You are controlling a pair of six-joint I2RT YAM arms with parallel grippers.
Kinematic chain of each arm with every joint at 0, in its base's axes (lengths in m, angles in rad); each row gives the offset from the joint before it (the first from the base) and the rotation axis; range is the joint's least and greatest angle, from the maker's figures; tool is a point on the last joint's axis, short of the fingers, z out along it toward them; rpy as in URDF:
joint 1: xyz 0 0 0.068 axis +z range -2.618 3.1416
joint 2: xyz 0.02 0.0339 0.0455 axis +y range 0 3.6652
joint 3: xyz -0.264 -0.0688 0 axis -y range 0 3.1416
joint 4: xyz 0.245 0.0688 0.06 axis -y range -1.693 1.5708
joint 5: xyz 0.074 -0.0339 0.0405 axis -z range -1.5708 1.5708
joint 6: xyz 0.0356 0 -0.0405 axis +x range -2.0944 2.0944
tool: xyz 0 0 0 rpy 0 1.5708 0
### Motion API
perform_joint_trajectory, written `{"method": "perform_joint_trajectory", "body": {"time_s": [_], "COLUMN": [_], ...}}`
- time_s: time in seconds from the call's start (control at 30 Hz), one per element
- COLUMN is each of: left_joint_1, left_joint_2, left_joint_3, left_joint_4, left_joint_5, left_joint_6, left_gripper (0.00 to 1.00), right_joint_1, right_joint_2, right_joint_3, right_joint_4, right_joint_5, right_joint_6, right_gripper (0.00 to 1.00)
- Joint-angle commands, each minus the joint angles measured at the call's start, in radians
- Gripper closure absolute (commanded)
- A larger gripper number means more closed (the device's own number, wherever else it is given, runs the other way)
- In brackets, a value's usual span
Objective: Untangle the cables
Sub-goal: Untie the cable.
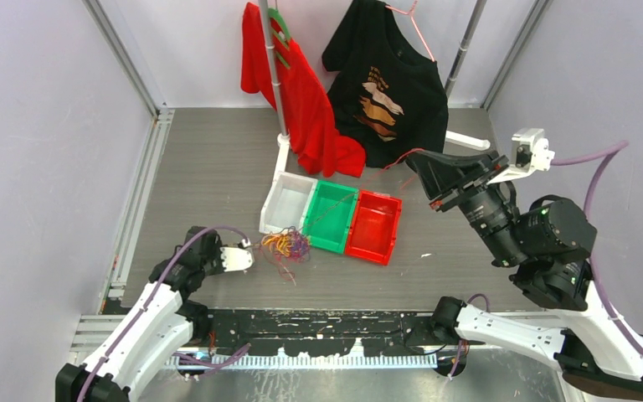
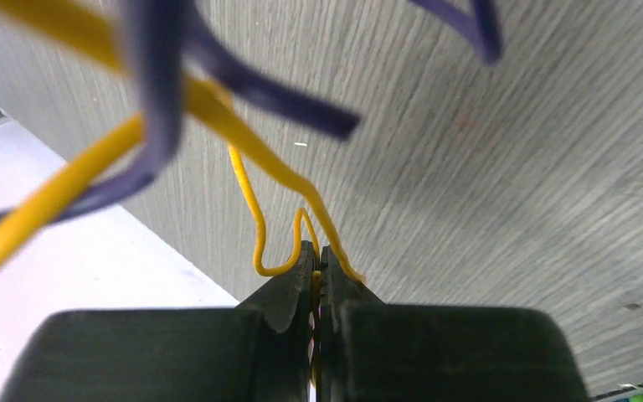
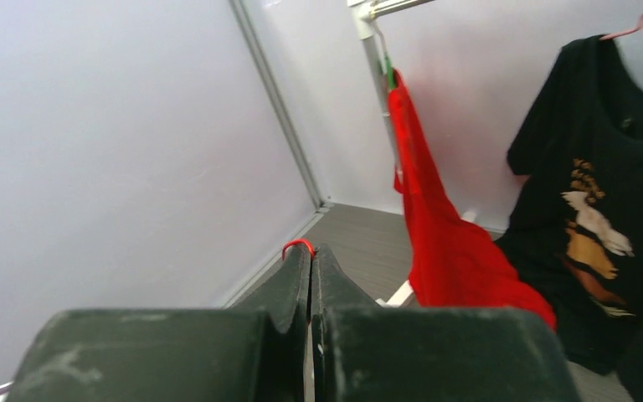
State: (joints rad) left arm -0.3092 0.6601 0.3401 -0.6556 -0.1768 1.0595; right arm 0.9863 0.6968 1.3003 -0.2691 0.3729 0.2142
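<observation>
My left gripper (image 1: 253, 249) lies low over the table (image 1: 218, 167), jaws closed on a yellow cable (image 2: 255, 219) at the left edge of the tangled cables (image 1: 287, 244). The tangle rests on the table just in front of the white bin (image 1: 287, 205) and green bin (image 1: 331, 216). My right gripper (image 1: 412, 159) hangs raised beyond the red bin (image 1: 374, 226), near the black shirt (image 1: 393, 92), jaws closed on a red cable (image 3: 298, 244) that I see looping over the tips. Blurred purple cables (image 2: 159, 100) cross the yellow one.
</observation>
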Motion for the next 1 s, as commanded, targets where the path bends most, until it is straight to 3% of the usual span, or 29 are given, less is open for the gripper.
{"method": "perform_joint_trajectory", "body": {"time_s": [0.0,0.27,0.47,0.6,0.97], "left_joint_1": [0.003,0.052,0.098,0.122,0.352], "left_joint_2": [0.045,0.142,0.206,0.246,0.498], "left_joint_3": [-0.003,-0.052,-0.031,-0.033,-0.062], "left_joint_4": [0.085,0.195,0.241,0.281,0.535], "left_joint_5": [-0.070,-0.103,-0.083,-0.099,-0.071], "left_joint_6": [0.052,0.140,0.151,0.191,0.348], "left_gripper": [1.00,1.00,1.00,1.00,1.00], "right_joint_1": [-0.004,0.012,0.095,0.137,0.208], "right_joint_2": [-0.023,-0.067,-0.096,-0.141,-0.108], "right_joint_3": [0.091,0.182,0.200,0.212,0.316], "right_joint_4": [0.011,0.002,0.006,0.110,0.155], "right_joint_5": [0.136,0.285,0.382,0.448,0.560], "right_joint_6": [-0.113,-0.236,-0.304,-0.389,-0.598], "right_gripper": [0.99,0.99,0.99,0.99,0.99]}}
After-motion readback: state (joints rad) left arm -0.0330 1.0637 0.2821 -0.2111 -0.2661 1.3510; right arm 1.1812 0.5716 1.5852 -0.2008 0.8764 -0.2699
